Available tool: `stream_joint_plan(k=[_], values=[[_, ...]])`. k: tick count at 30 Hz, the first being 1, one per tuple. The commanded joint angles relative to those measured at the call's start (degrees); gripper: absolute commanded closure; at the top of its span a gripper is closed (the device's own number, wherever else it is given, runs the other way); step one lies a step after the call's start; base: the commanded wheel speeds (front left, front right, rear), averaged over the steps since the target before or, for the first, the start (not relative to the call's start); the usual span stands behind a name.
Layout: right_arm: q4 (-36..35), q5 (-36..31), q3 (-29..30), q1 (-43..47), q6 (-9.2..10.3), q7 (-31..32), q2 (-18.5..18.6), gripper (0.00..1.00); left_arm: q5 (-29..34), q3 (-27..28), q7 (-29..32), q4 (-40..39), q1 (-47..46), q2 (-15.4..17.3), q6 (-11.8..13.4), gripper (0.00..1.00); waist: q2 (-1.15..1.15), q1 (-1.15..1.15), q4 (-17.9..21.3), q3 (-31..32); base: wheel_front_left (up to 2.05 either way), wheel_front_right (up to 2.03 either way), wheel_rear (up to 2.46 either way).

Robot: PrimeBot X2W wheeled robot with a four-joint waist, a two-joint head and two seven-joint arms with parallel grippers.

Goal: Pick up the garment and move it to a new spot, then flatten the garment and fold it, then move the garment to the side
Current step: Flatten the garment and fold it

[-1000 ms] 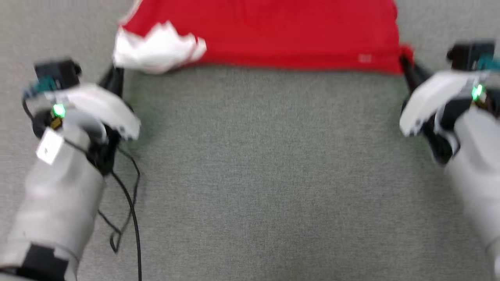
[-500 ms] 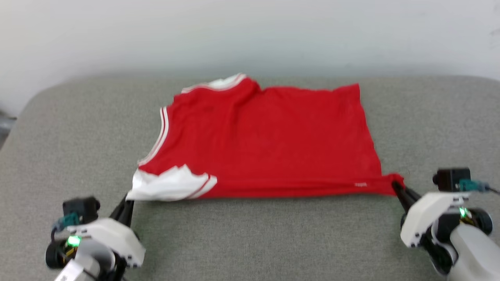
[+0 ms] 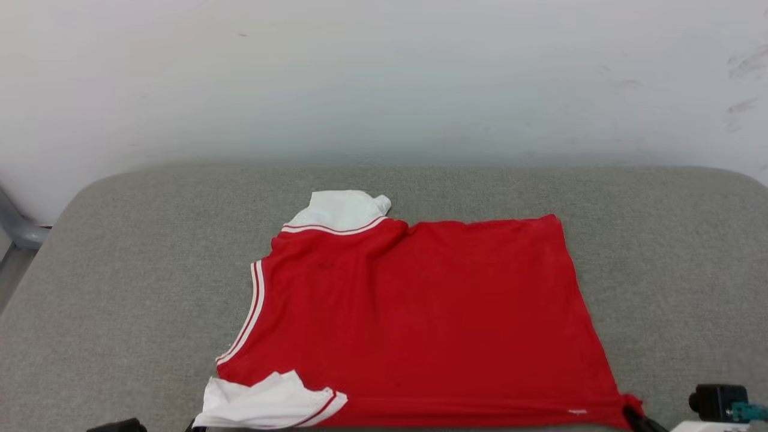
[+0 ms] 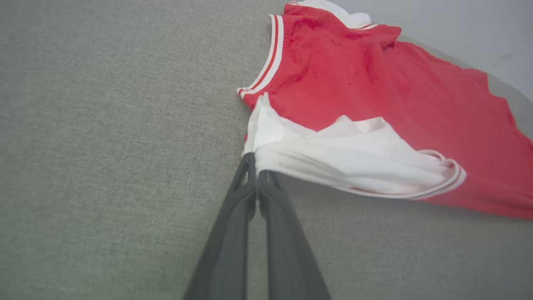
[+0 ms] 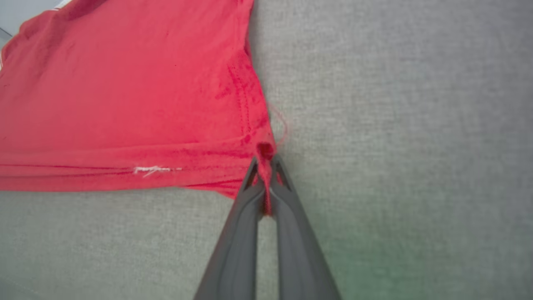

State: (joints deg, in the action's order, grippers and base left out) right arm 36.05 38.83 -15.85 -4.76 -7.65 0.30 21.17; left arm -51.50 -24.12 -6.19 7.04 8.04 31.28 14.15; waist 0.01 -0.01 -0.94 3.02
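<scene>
On the grey cushion [image 3: 120, 270] the garment [image 3: 420, 318] lies spread. You're flattening it, left gripper [image 4: 254, 168] clamped on its white sleeve [image 4: 345, 166], right gripper [image 5: 263, 166] on its hem corner [image 5: 258, 143]. Next, probably: let go of both corners, leaving it spread flat.

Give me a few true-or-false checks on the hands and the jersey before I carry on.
1. The left hand is shut on the garment's near white sleeve. True.
2. The right hand is open, clear of the fabric. False: it is shut on a red hem corner.
3. The garment lies spread on the grey cushion. True.
4. The white sleeves sit toward the robot's right. False: both sit toward its left.
</scene>
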Motion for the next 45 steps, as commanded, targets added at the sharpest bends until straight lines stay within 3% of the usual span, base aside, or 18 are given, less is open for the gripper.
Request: stream_joint_plan(k=[1, 11, 16, 20, 30, 45], values=[[-1.03, -0.88, 2.04, 2.56, 0.31, 0.89, 0.73, 1.00, -0.46, 1.36, 0.05, -1.00, 1.58, 1.26, 1.43, 1.00, -0.01, 0.01, -0.09, 0.27, 0.00, 0.00, 0.00], [-20.77, -10.79, 16.76, 18.83, 0.30, 12.80, -5.79, 1.00, -2.67, 2.94, 2.39, -12.29, 10.70, 3.91, 6.28, 1.00, -0.01, 0.01, 0.32, 0.87, 0.00, 0.00, 0.00], [-29.40, -15.96, 20.74, 19.94, 0.24, 18.19, -10.04, 1.00, -1.10, 1.30, 4.56, -13.41, 6.96, 4.99, 5.45, 1.00, -0.01, 0.01, 0.40, -0.12, 0.00, 0.00, 0.00], [-32.74, -18.79, 20.73, 17.11, 0.23, 21.08, -11.21, 1.00, 0.40, -0.43, 6.22, -11.22, 1.58, 4.49, 3.99, 1.00, -0.01, 0.01, 0.71, -1.38, 0.00, 0.00, 0.00], [-28.60, -19.76, 17.55, 6.33, 0.22, 21.05, -10.05, 1.00, 2.42, -3.50, 8.21, -2.43, -10.59, 2.14, -0.75, 1.00, -0.01, 0.01, 1.20, -6.30, 0.00, 0.00, 0.00], [-12.17, -18.21, 11.77, -3.69, 0.21, 14.97, -10.31, 1.00, 3.33, -7.51, 9.29, 10.51, -19.02, -2.14, -6.56, 1.00, -0.01, 0.01, 1.36, -12.61, 0.00, 0.00, 0.00]])
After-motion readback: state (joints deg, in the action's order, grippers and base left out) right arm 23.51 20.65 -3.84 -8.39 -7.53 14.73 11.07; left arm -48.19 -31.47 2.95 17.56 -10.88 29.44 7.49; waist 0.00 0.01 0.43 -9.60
